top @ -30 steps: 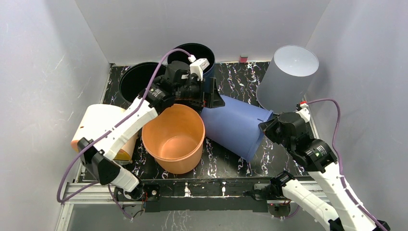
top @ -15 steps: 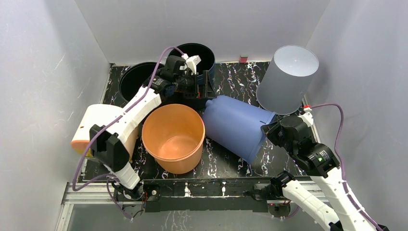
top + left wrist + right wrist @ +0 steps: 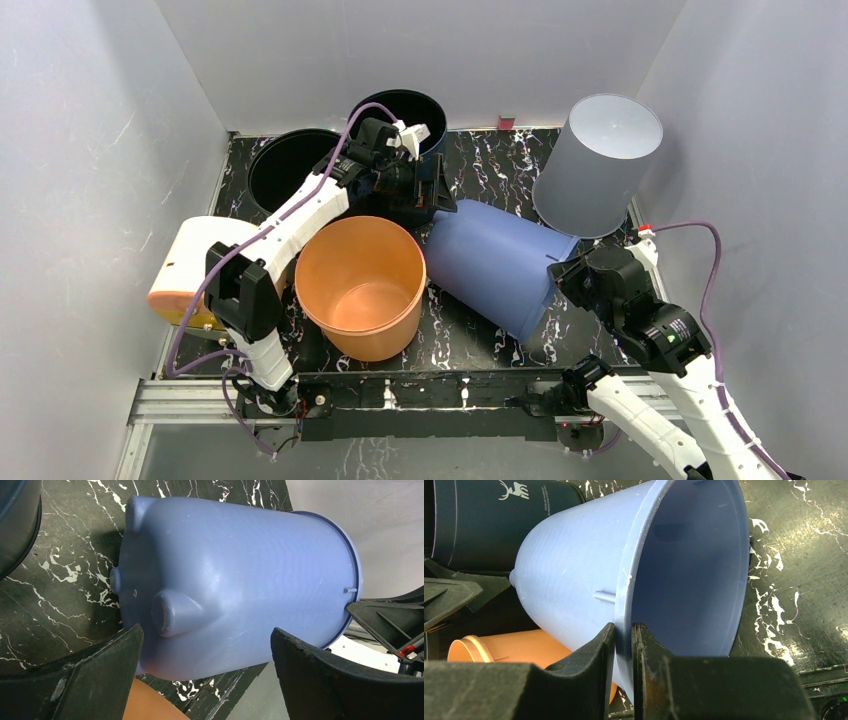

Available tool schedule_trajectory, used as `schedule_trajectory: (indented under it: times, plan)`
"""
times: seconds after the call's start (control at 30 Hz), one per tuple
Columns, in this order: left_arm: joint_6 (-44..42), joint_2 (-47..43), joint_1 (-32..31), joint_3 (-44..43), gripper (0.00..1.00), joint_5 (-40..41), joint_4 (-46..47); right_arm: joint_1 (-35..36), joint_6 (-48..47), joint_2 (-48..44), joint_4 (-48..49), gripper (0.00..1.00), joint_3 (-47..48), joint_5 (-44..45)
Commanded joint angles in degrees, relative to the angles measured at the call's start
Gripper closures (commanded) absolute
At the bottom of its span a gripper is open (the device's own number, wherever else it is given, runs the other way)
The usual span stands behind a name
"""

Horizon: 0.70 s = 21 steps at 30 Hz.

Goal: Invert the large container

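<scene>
My right end effector [image 3: 624, 628] grips the large container [image 3: 574, 565] by its rim. It is light, stiff, slippery plastic, I judge. My left end effector [image 3: 206, 635] is wide open.

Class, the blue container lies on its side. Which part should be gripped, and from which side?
Grip the rim of the blue container from the near-right, where its open mouth faces. The thin wall suits a pinch; the rounded body is too wide.
</scene>
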State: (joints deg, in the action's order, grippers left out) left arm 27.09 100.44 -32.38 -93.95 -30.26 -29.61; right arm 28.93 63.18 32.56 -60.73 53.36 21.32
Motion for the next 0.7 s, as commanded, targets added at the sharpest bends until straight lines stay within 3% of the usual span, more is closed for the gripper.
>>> schedule_trajectory:
  times: [0.0, 0.4, 0.67]
  plan:
    - [0.8, -0.3, -0.4, 1.4, 0.02, -3.4, 2.6, 0.0, -1.2, 0.5, -9.2, 0.84, -2.7, 2.2]
    - [3.1, 2.3, -1.4, 2.9, 0.02, -5.8, 7.2, 0.1, -0.8, -0.1, -9.5, 0.84, -3.8, 1.7]
    - [4.3, 3.0, -1.5, 2.7, 0.15, -8.1, 8.8, 0.1, -0.5, -0.3, -9.3, 0.84, -4.6, 1.3]
